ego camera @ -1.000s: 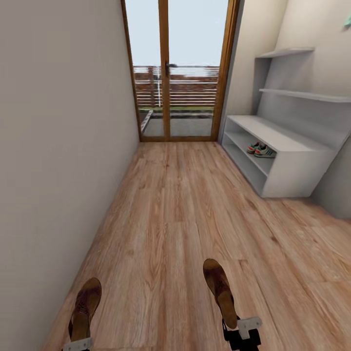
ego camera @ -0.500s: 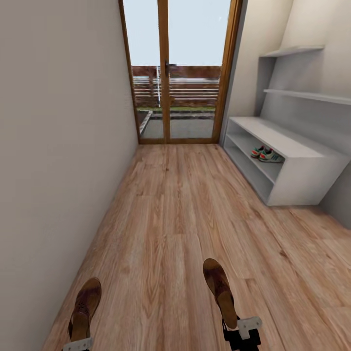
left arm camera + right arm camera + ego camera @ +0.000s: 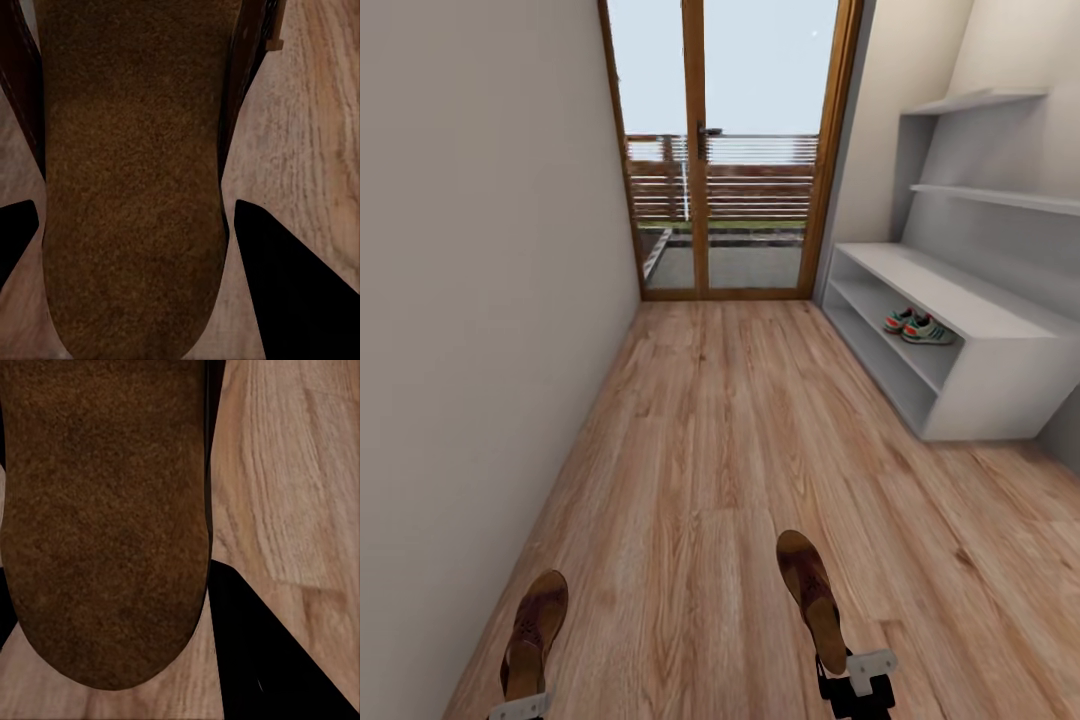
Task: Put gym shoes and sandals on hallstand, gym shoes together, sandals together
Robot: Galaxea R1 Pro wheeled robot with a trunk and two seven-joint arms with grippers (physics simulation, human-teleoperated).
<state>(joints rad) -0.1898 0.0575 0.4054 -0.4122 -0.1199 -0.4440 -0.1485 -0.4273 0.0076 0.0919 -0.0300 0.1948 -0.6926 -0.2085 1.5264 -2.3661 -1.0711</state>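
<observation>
Claws left [image 3: 520,705] and right [image 3: 855,680] each clamp a sandal [image 3: 532,630] [image 3: 810,595].

Setting: home entrance corridor, simulator render. Evidence: narrow passage, plain wall [image 3: 470,300] close beside the left end effector [image 3: 520,706]; wood-grain plank corridor floor [image 3: 740,430] running ahead of both end effectors. Far end: wood-framed glazed door [image 3: 725,150], slatted railing and sky beyond. Ahead and to the outer side of the right end effector [image 3: 857,680]: pale grey hallstand [image 3: 1000,350] with stepped upper shelves; two gym shoes [image 3: 918,326] on its open shelf.
</observation>
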